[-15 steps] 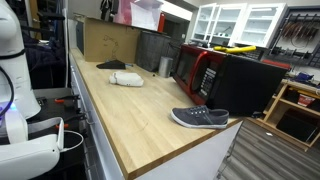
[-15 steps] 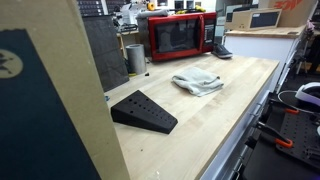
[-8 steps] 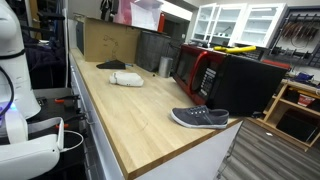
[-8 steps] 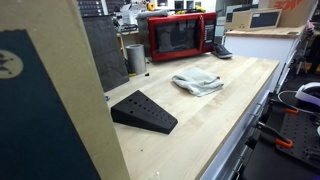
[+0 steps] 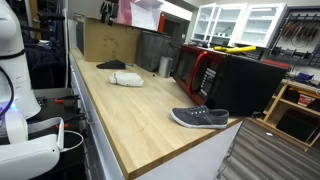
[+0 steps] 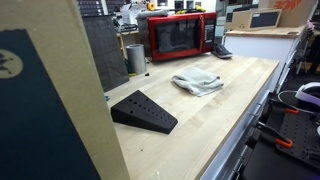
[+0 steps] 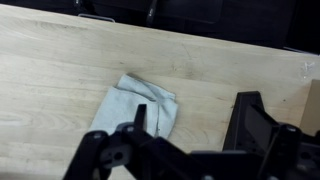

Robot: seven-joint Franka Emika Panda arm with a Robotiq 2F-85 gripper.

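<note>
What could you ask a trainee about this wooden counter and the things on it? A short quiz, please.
1. True or false: the grey shoe lies on the wooden counter, close to its end.
2. In the wrist view, what lies on the counter just past the gripper?
A. a crumpled cloth
B. a metal spoon
C. a banana
3. What colour is the wedge-shaped block on the counter?

Key: 1 true; 2 A; 3 black.
</note>
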